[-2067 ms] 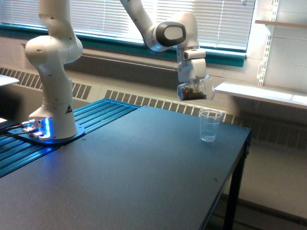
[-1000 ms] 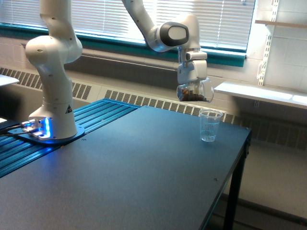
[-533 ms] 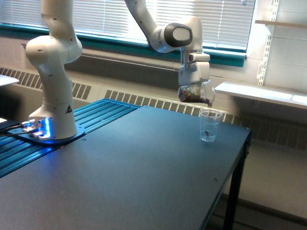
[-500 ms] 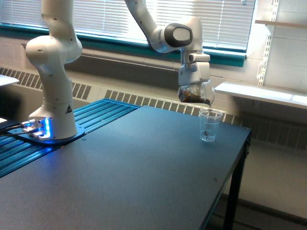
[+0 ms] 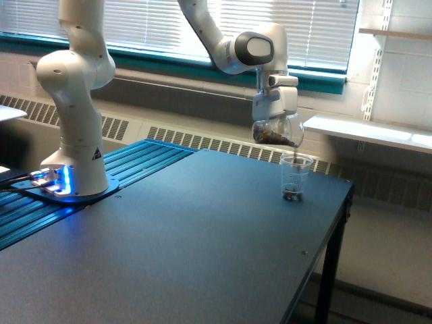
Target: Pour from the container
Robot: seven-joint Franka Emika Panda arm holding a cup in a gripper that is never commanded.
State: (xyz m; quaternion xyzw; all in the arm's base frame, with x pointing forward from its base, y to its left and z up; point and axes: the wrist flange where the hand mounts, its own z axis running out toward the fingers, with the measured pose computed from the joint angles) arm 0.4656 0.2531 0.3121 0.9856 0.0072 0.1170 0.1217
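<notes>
My gripper [image 5: 276, 120] is shut on the container [image 5: 277, 132], a clear rounded plastic vessel holding brown granular bits. It hangs tilted toward the exterior view's right, its lip just above the rim of a smaller tapered clear cup [image 5: 294, 178] standing on the dark table [image 5: 169, 250]. A thin brown stream falls from the container into that cup, and a dark layer of bits lies at the cup's bottom.
The arm's white base [image 5: 74, 155] stands at the exterior view's left on a blue ribbed plate. The table's right edge [image 5: 337, 223] drops off close beside the small cup. A white shelf [image 5: 364, 131] and blinds sit behind.
The gripper has shifted slightly right and tilted the container further. Brown bits now stream into the small cup, where a dark layer has built up.
</notes>
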